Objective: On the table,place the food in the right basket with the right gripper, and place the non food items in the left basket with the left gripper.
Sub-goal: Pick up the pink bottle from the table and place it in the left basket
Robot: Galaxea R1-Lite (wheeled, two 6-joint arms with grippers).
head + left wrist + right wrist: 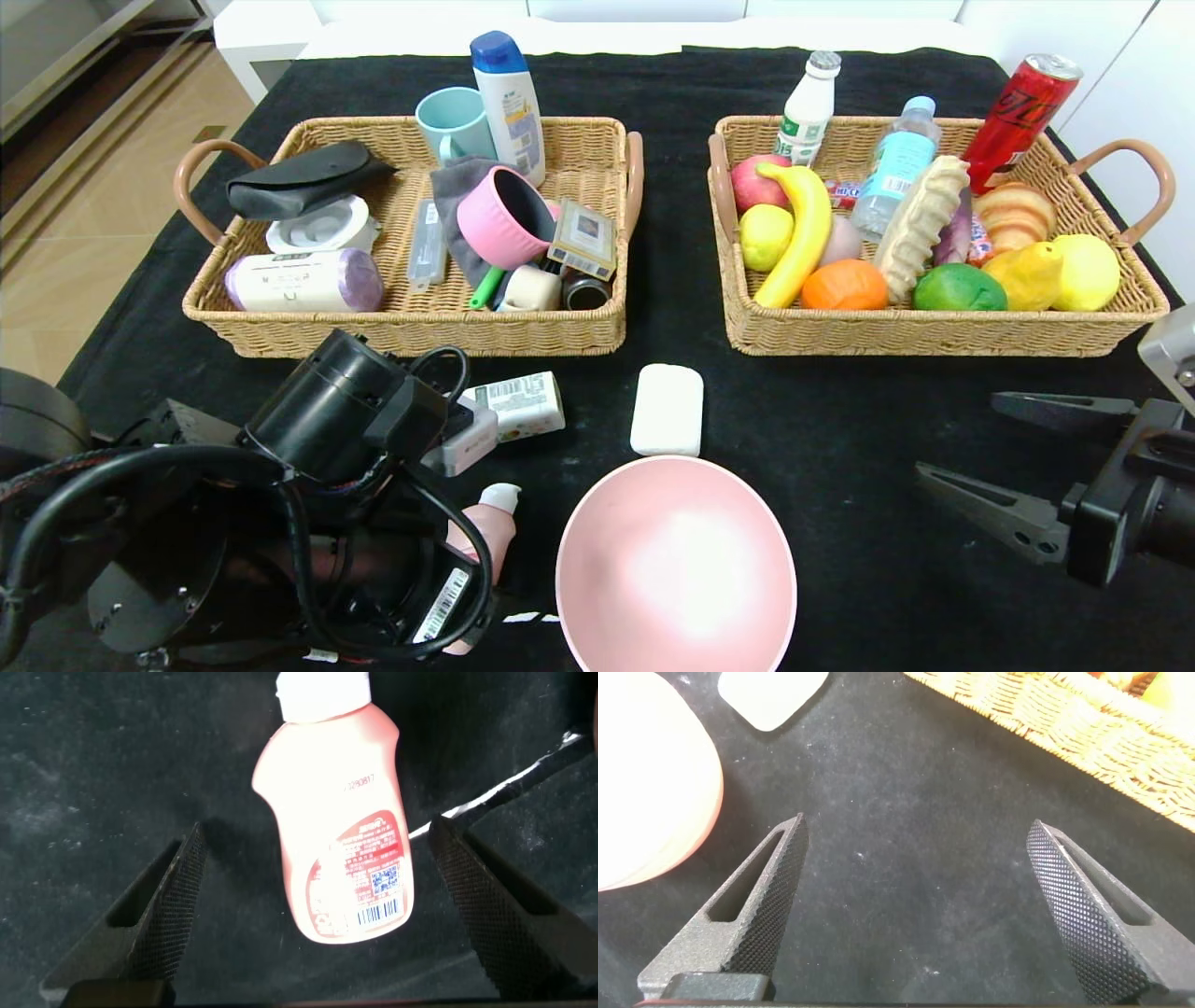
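- I hold my left tool (308, 905) over the pink bottle (334, 826), jaws wide apart on either side, ready to clamp it.
- The bottle lies flat on the counter (840, 467), white cap on, barcode up, near the bowl (677, 565).
- My right tool (1013, 457) hovers spread, empty.

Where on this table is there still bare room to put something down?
Bare black cloth lies between the two baskets, and a wide patch runs from the pink bowl across to the open right gripper, below the right basket. It is crowded near the left gripper, open over the pink bottle, and both baskets are full.
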